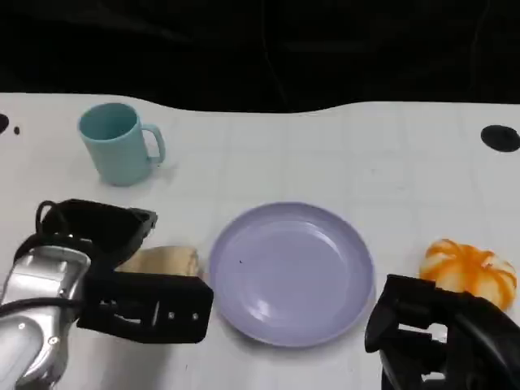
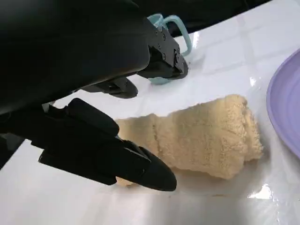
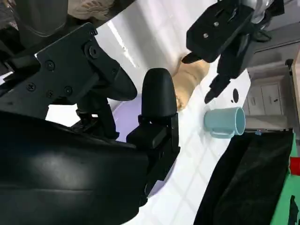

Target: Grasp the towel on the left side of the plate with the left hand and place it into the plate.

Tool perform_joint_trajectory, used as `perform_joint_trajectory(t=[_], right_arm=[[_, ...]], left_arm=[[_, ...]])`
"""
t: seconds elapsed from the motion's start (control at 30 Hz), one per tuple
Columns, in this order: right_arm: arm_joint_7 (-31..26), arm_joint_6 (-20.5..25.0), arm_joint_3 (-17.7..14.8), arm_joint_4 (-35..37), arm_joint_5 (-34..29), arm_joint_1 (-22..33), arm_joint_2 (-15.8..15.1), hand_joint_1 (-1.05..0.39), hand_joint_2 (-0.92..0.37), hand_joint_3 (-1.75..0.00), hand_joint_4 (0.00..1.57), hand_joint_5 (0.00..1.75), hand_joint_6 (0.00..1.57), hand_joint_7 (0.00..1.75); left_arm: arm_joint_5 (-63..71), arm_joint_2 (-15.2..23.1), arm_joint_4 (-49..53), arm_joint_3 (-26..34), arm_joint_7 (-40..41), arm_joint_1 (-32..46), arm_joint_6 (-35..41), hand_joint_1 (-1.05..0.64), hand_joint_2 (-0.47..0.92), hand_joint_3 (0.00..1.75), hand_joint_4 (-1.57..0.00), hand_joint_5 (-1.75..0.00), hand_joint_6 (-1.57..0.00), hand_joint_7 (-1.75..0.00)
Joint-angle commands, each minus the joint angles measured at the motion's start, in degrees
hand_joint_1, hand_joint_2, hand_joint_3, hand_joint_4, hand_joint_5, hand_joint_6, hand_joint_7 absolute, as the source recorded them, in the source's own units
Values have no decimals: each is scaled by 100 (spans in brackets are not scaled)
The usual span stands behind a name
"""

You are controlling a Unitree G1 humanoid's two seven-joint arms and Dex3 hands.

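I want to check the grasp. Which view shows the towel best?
The left wrist view: the rolled towel lies whole on the table, the left hand open around its near end. In the head view that hand hides most of it. The right wrist view shows a small, far part.

The left hand (image 2: 117, 122), fingers spread apart, straddles the near end of the rolled beige towel (image 2: 206, 140) lying on the white table (image 2: 225, 61), with the purple plate (image 2: 286, 103) rim just beside the roll's far end and a light-blue mug (image 2: 176, 35) beyond the fingers.
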Motion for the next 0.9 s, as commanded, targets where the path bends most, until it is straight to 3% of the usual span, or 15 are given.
perform_joint_trajectory(t=[0.03, 0.23, 0.37, 0.4, 0.47, 0.5, 0.53, 0.57, 0.63, 0.73, 0.8, 0.9], right_arm=[[-49, 71, -18, -97, 12, 14, -34, -10, -48, -131, 74, 175, 66, 154], [-77, 146, -23, -141, 44, 10, -27, -10, -49, -130, 74, 175, 66, 154], [-101, 216, -26, -177, 41, -14, -23, -9, -49, -130, 74, 175, 66, 155], [-104, 224, -25, -185, 42, -18, -21, -9, -50, -130, 73, 175, 66, 155], [-90, 182, -26, -171, 40, -16, -22, -9, -49, -130, 74, 175, 66, 155], [-83, 174, -33, -165, 46, -14, -21, -9, -49, -130, 74, 175, 66, 155], [-82, 179, -40, -163, 50, -17, -20, -10, -49, -130, 74, 175, 66, 156], [-86, 196, -44, -169, 56, -21, -17, -10, -49, -130, 74, 175, 66, 156], [-75, 184, -50, -155, 67, -22, -14, -9, -50, -130, 74, 175, 66, 156], [-59, 154, -54, -129, 75, -17, -11, -8, -50, -130, 74, 175, 66, 156], [-56, 133, -44, -113, 56, -17, -21, -8, -49, -130, 74, 175, 66, 156], [-60, 127, -33, -100, 42, -16, -22, -10, -49, -130, 75, 175, 66, 156]], left_arm=[[-93, -162, 782, -152, 358, -214, -38, -69, 89, 0, -41, -5, -27, -1], [-416, -365, 1544, -176, 911, -224, -158, -55, 92, 4, -46, -5, -34, -2], [-688, -381, 1899, -156, 1432, -143, -406, -41, 92, 12, -67, -13, -53, -6], [-736, -369, 1986, -166, 1564, -131, -482, -36, 92, 19, -80, -20, -70, -11], [-820, -318, 2172, -193, 1861, -112, -690, -33, 92, 24, -92, -38, -92, -12], [-798, -298, 2231, -224, 1984, -108, -722, -33, 92, 25, -92, -50, -100, -9], [-816, -285, 2270, -202, 2242, -62, -811, -33, 92, 27, -87, -76, -105, -7], [-843, -277, 2283, -171, 2484, -14, -886, -33, 92, 32, -73, -127, -99, -48], [-975, -276, 2232, -42, 2982, 103, -1043, -34, 92, 33, -69, -165, -63, -132], [-1152, -315, 2099, 157, 3584, 225, -1159, -32, 92, 27, -76, -174, -59, -135], [-1194, -361, 2029, 266, 3981, 278, -1149, -30, 92, 22, -79, -174, -67, -118], [-1185, -416, 1911, 399, 4473, 332, -1083, -24, 92, 20, -83, -175, -56, -164]])
